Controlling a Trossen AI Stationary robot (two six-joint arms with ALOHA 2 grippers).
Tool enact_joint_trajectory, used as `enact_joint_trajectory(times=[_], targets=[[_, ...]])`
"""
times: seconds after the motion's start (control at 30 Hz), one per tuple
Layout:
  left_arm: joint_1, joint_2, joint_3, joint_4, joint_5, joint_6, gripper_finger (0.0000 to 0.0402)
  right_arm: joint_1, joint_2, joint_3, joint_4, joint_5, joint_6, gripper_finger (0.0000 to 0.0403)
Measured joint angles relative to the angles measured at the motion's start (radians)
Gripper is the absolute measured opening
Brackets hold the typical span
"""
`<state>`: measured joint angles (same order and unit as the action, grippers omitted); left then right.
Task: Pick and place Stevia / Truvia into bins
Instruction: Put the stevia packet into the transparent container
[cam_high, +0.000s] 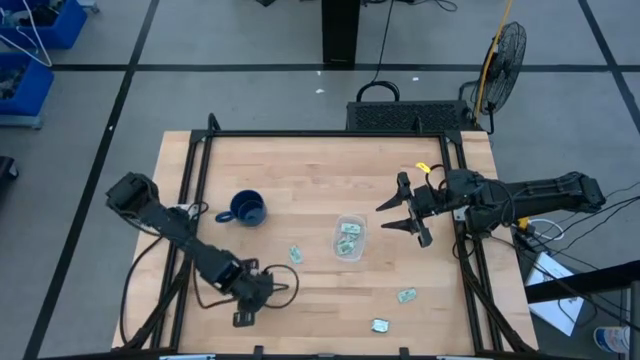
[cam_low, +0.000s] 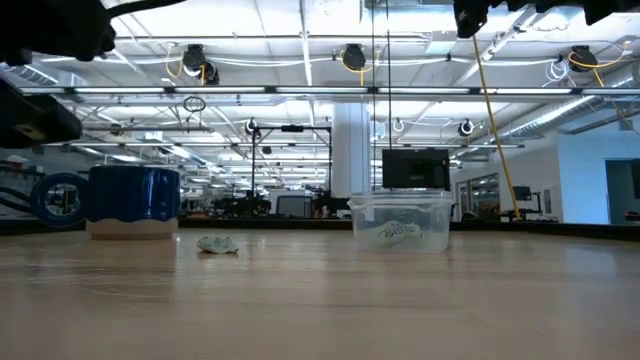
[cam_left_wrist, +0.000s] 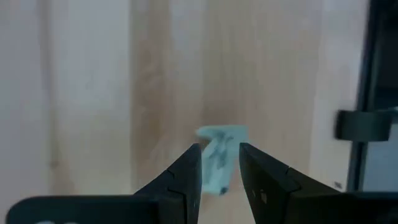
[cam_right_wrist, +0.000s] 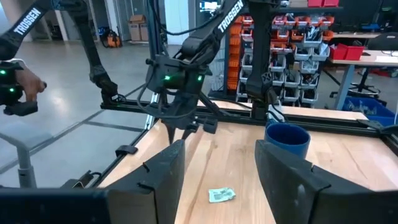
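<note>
My left fingers (cam_left_wrist: 219, 171) are part open above a Stevia packet (cam_left_wrist: 219, 155) near the table's (cam_high: 320, 170) front edge; light, floppy paper, best held mid-body. Farther off, the bin (cam_high: 350, 238) holds packets; my right fingers (cam_high: 403, 210), spread empty, hover beside it.

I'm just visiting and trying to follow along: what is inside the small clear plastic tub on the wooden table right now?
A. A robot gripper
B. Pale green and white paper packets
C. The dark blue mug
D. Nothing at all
B: the high view shows pale green and white paper packets lying inside the small clear plastic tub, while the dark blue mug stands apart from it.
</note>
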<state>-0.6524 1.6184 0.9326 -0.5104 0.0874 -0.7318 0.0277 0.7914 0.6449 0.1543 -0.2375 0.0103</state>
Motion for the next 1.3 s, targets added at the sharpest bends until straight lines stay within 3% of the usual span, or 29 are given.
enact_joint_trajectory(times=[0.47,0.77,1.3], targets=[[-0.017,0.0,-0.146,0.182,0.023,-0.066,0.0113,0.0,0.0,0.0,0.0,0.0,0.002,0.0187],[-0.016,0.0,-0.152,0.224,0.071,-0.059,0.0113,0.0,0.0,0.0,0.0,0.0,0.003,0.0187],[-0.016,0.0,-0.166,0.277,0.069,-0.033,0.0113,0.0,0.0,0.0,-0.001,0.0,0.001,0.0187]])
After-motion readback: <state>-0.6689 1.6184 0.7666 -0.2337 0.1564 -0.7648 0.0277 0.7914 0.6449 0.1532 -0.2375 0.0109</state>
